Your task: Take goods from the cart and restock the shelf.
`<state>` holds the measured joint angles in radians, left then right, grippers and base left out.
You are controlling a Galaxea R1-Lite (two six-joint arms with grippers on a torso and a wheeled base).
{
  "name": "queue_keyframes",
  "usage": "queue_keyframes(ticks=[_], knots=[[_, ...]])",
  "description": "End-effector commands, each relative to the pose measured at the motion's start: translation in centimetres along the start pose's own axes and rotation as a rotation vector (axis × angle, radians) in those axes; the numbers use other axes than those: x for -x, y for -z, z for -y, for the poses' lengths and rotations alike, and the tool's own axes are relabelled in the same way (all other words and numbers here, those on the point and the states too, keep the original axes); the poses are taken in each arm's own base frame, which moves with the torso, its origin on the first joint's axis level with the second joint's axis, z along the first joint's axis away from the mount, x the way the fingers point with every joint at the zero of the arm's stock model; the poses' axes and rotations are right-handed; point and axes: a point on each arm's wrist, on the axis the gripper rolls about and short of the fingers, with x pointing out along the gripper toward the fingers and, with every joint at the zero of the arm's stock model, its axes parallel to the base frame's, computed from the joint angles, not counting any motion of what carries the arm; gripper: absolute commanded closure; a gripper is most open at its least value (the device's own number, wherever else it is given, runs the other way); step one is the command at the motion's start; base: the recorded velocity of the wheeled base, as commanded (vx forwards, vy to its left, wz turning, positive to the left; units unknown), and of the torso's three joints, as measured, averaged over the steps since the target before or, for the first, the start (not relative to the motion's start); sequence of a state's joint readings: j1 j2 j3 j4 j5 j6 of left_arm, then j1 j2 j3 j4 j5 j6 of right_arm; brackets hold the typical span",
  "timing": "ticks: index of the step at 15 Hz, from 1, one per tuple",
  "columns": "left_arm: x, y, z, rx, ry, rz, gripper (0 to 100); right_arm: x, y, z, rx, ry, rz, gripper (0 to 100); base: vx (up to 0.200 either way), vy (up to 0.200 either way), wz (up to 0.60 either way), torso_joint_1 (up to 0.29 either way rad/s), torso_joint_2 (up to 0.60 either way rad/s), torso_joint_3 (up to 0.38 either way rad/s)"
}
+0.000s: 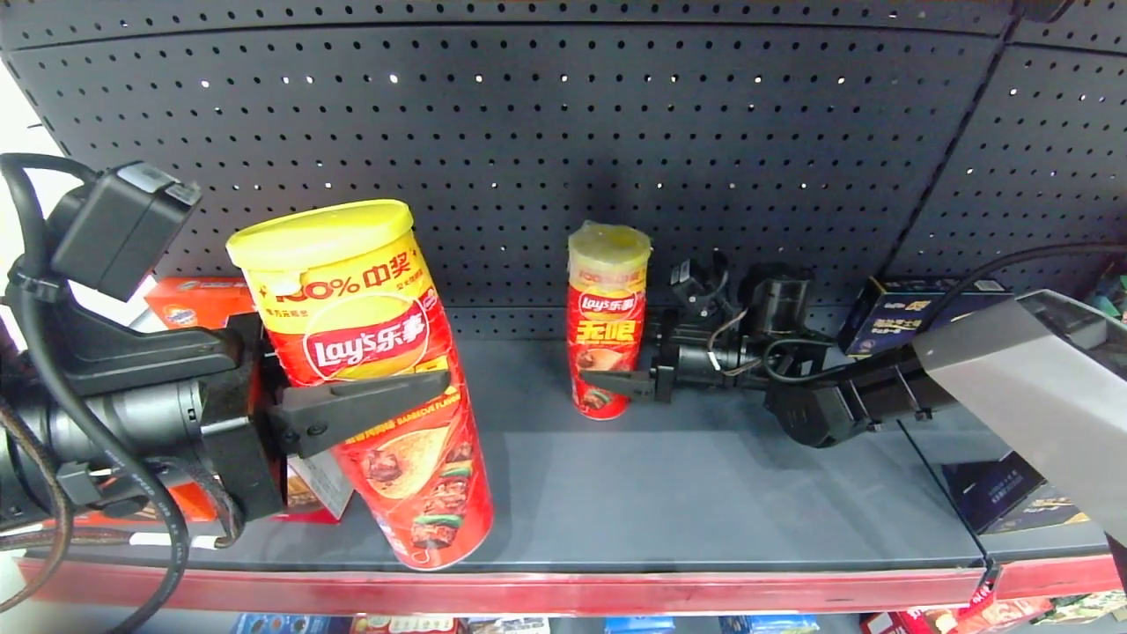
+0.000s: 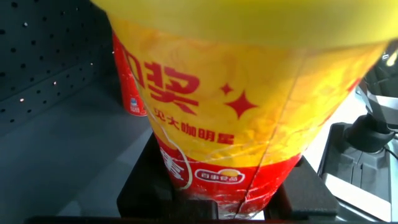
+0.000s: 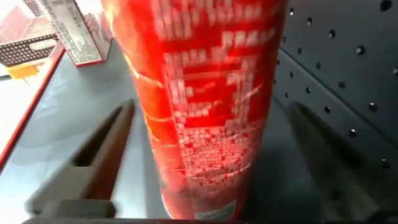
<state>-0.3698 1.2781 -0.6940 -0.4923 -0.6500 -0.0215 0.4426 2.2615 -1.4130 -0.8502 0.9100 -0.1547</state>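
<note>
Two chip cans at the shelf (image 1: 704,493)
The left gripper (image 1: 387,392) holds the big can (image 1: 352,291) tight round its middle. The can leans, its bottom by the front edge, maybe touching. The right gripper (image 1: 607,377) is wide, a finger each side of the small can (image 1: 607,321), which stands near the back wall. Both cans are likely light, stiff and slick, so grip the middle gently.

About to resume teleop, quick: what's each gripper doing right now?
Left gripper: shut on the large chip can, which is tilted.
Right gripper: open, astride the small chip can, with gaps on both sides.
</note>
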Motion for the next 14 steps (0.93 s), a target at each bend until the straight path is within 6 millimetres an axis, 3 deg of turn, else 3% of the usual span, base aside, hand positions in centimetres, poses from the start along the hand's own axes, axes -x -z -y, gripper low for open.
queue_keyframes(ticks=[1,6,10,11,14], knots=[[0.0,0.0,0.0,0.000,-0.001,0.000,100,-0.8,0.5,-0.2,0.003,-0.007,0.007,100,0.000,0.000,0.00,0.000,0.00,0.000],[0.2,0.3,0.1,0.006,-0.004,-0.005,100,-0.9,0.3,-0.8,0.007,-0.008,0.011,100,0.000,0.000,0.00,0.000,0.00,0.000],[0.2,0.3,0.1,0.005,-0.004,-0.004,100,-0.4,-1.4,-2.2,0.028,-0.019,0.031,100,0.000,0.000,0.00,0.000,0.00,0.000],[0.3,0.1,0.0,0.001,-0.007,0.002,100,0.5,-3.2,-3.7,0.035,-0.029,0.039,100,0.000,0.000,0.00,0.000,0.00,0.000],[0.9,0.0,-0.4,-0.003,-0.041,0.009,100,1.6,-5.2,-7.8,0.021,-0.064,0.032,100,0.000,0.000,0.00,0.000,0.00,0.000]])
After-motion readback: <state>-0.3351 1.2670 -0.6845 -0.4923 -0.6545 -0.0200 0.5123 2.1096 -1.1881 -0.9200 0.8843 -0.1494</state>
